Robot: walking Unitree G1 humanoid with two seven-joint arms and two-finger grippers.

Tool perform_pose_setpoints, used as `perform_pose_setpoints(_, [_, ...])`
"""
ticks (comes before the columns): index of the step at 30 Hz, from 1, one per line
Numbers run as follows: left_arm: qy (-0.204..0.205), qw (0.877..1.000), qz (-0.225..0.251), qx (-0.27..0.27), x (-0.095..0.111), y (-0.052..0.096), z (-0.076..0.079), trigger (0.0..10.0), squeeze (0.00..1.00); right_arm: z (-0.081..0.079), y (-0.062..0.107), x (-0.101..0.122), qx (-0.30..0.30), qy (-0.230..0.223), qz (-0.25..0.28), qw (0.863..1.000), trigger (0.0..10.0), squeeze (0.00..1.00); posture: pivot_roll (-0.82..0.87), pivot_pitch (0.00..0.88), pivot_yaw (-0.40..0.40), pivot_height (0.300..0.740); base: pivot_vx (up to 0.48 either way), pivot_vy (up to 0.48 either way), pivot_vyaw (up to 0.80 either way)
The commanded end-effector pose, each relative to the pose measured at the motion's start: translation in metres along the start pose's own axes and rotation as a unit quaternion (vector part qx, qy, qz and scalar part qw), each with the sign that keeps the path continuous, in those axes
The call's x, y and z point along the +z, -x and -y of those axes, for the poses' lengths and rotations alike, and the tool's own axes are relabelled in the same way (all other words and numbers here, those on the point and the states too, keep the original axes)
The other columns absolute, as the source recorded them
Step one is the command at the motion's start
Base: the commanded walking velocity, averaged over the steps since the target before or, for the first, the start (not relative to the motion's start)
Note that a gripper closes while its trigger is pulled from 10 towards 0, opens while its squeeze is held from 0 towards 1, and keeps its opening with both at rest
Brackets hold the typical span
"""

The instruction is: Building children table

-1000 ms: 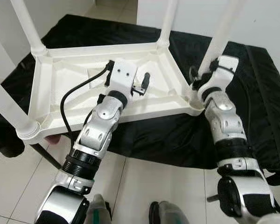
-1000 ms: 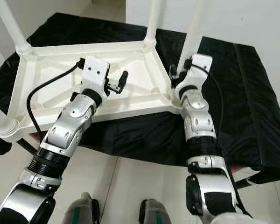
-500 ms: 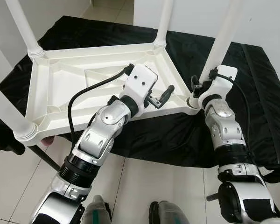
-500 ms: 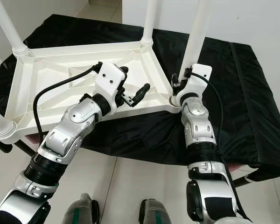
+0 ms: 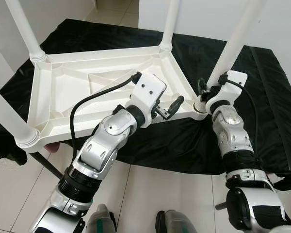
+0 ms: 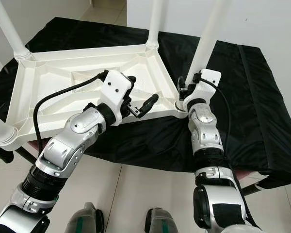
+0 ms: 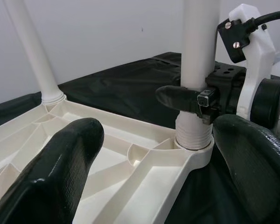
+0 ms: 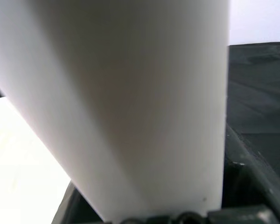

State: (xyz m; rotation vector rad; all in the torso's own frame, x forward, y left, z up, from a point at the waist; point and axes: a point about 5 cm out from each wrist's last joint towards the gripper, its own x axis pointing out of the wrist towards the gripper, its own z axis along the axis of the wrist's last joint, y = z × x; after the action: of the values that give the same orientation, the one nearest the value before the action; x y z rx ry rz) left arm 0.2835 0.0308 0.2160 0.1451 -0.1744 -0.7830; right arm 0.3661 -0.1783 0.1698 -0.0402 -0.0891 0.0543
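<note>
The right gripper (image 7: 210,95) looks clamped around the white table leg (image 5: 233,46) just above its socket. The left gripper (image 5: 167,108) hovers spread apart over the upturned tabletop (image 5: 72,92), near that corner.

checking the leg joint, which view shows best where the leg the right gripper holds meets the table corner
The left wrist view: the leg seats in the tabletop corner socket, right gripper clamped above. Eye views show it smaller, from above; the right wrist view just shows blurred leg.
</note>
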Motion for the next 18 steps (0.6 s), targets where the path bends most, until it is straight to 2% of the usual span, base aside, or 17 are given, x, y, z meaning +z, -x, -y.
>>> perform_pose_setpoints(1, [0.0, 0.999, -0.005, -0.046, -0.001, 0.001, 0.006, 10.0, 0.0, -0.005, 0.004, -0.019, 0.011, -0.007, -0.042, 0.999, 10.0, 0.0, -0.01, 0.04, -0.012, 0.74, 0.0, 0.0, 0.0])
perform_pose_setpoints(5, [0.004, 0.999, -0.006, -0.042, 0.0, 0.002, 0.006, 10.0, 0.0, -0.013, 0.003, -0.016, 0.044, 0.009, -0.039, 0.998, 10.0, 0.0, -0.02, 0.04, -0.015, 0.74, 0.0, 0.0, 0.0])
perform_pose_setpoints(11, [0.008, 0.999, -0.006, -0.041, 0.001, 0.002, 0.006, 10.0, 0.0, -0.01, 0.003, -0.014, 0.057, 0.015, -0.036, 0.998, 10.0, 0.0, -0.02, 0.039, -0.015, 0.74, 0.0, 0.0, 0.0])
perform_pose_setpoints(13, [0.008, 0.999, -0.007, -0.043, 0.002, 0.002, 0.006, 10.0, 0.0, -0.008, 0.003, -0.014, 0.061, 0.03, -0.033, 0.997, 10.0, 0.0, -0.02, 0.039, -0.013, 0.74, 0.0, 0.0, 0.0])
perform_pose_setpoints(15, [0.009, 0.999, -0.007, -0.044, 0.002, 0.002, 0.006, 10.0, 0.0, -0.002, 0.002, -0.018, 0.035, -0.009, -0.048, 0.998, 10.0, 0.0, -0.03, 0.039, -0.012, 0.74, 0.0, 0.0, 0.0])
perform_pose_setpoints(16, [0.009, 0.999, -0.007, -0.044, 0.002, 0.002, 0.006, 10.0, 0.0, -0.002, 0.002, -0.018, 0.035, -0.009, -0.048, 0.998, 10.0, 0.0, -0.03, 0.039, -0.012, 0.74, 0.0, 0.0, 0.0])
perform_pose_setpoints(18, [0.009, 0.999, -0.006, -0.046, 0.002, 0.002, 0.007, 10.0, 0.0, 0.003, 0.001, -0.023, 0.01, -0.037, -0.064, 0.997, 10.0, 0.0, -0.03, 0.04, -0.01, 0.74, 0.0, 0.0, 0.0])
